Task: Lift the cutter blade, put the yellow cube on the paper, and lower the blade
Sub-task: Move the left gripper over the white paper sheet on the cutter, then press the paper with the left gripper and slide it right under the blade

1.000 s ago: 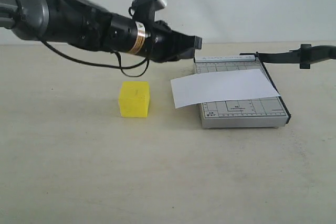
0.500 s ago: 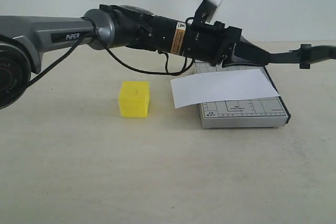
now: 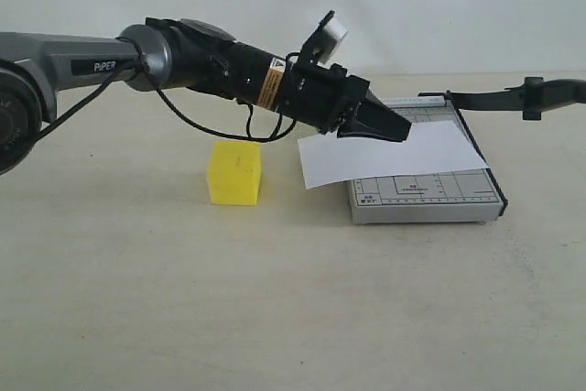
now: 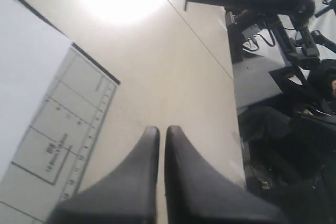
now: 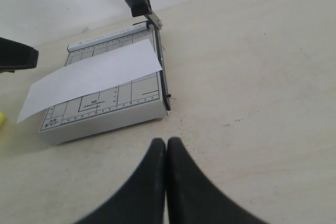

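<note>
Yellow cube (image 3: 234, 172) is still sitting on the counter (image 3: 275, 299) beside the paper (image 3: 394, 155) while the left gripper (image 3: 403, 131), jaws together, is pulling back from the raised cutter blade (image 3: 513, 98), probably turning to the cube.

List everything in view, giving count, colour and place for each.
yellow cube: one, bright yellow, on the table left of the trimmer, apart from the paper.
paper: one, white, lying across the trimmer base, its left end overhanging.
trimmer base: one, grey with a printed grid, on the table right of centre.
cutter blade: one, black, raised off the base, hinged at a far corner.
table: one, beige, under everything.
left gripper: one, black, shut and empty, in the air at the trimmer's left end.
right gripper: one, black, shut and empty, over bare table near the trimmer.
</note>
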Controlling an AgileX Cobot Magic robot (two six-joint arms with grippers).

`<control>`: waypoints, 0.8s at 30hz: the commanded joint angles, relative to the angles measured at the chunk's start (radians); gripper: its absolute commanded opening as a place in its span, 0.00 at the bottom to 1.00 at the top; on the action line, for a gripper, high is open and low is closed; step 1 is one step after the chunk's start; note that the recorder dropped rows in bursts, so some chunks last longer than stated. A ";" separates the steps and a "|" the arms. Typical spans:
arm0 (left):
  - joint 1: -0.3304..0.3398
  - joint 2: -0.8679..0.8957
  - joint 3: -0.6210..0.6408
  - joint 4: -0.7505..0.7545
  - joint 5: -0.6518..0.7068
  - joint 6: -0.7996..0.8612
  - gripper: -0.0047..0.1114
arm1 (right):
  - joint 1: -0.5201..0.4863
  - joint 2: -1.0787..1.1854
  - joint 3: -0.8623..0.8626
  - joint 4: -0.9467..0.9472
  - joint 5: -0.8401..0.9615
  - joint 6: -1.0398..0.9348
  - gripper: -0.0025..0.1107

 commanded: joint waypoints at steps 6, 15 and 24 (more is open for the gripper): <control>-0.021 -0.133 0.045 -0.003 0.444 0.088 0.08 | -0.001 0.001 0.000 0.000 -0.009 -0.010 0.02; -0.332 -0.396 0.372 -0.071 1.978 1.025 0.08 | -0.001 0.001 0.000 0.000 -0.019 -0.029 0.02; -0.299 -0.392 0.318 -1.590 1.793 2.075 0.08 | -0.001 0.001 0.000 0.000 -0.026 -0.041 0.02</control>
